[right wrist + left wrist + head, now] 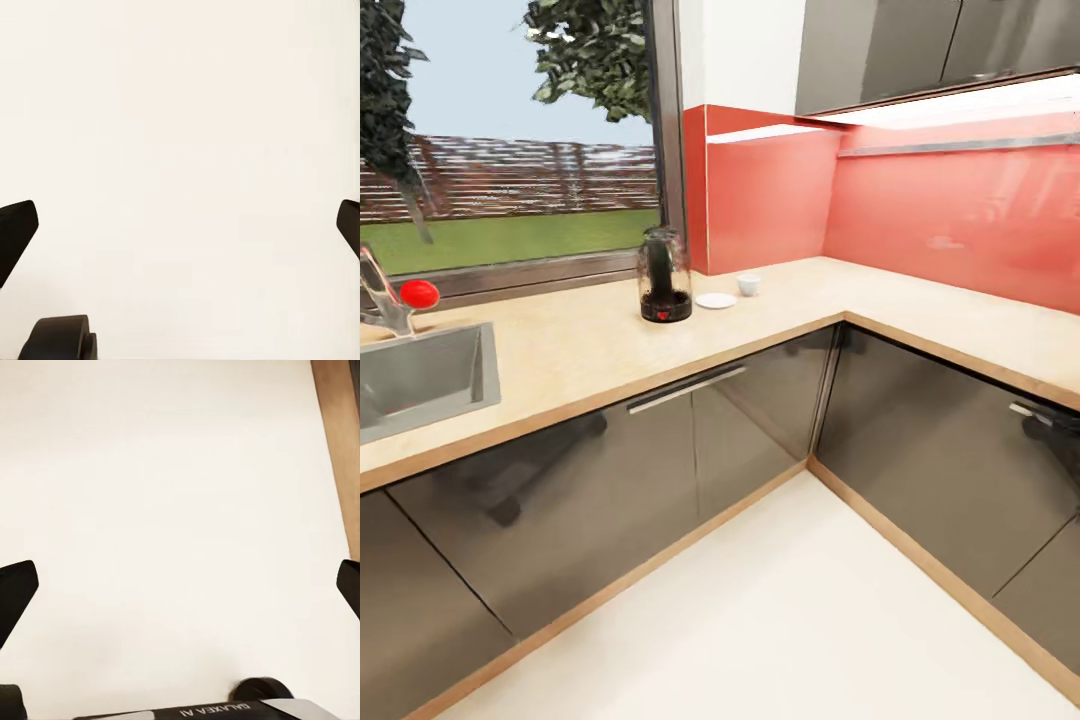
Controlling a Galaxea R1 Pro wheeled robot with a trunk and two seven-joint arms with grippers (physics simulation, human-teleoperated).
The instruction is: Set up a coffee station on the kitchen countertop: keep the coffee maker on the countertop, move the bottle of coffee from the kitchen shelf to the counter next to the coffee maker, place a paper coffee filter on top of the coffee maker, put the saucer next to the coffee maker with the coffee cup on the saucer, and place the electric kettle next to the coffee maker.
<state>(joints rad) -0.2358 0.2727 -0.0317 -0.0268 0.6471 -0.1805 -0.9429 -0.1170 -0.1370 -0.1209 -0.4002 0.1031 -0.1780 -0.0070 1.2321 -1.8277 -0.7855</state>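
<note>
I am standing back from the corner of the kitchen countertop (780,310), and from here the station looks barely begun. The electric kettle (664,276), clear glass with a black base and a small red switch low on its front, stands upright on the counter in front of the window. Just beside it lies the saucer (715,300), and the coffee cup (749,285) sits on the bare counter a little past the saucer, near it but apart, so the cup has not yet been set on the saucer. I can make out no coffee maker, bottle of coffee or paper filter on this stretch of counter, so I judge that nearly everything is left: kettle, saucer and cup must end up beside the machine, the bottle must come off its shelf, and the filter must go on top. At the far left a steel sink (420,375) is let into the counter, with a tap bearing a red knob (418,293). My left gripper (184,585) hangs over pale floor (165,472) with its fingers spread wide and nothing between them, a strip of wooden plinth (341,442) at the edge of that view. My right gripper (184,225) is likewise wide apart and empty above the same floor.
</note>
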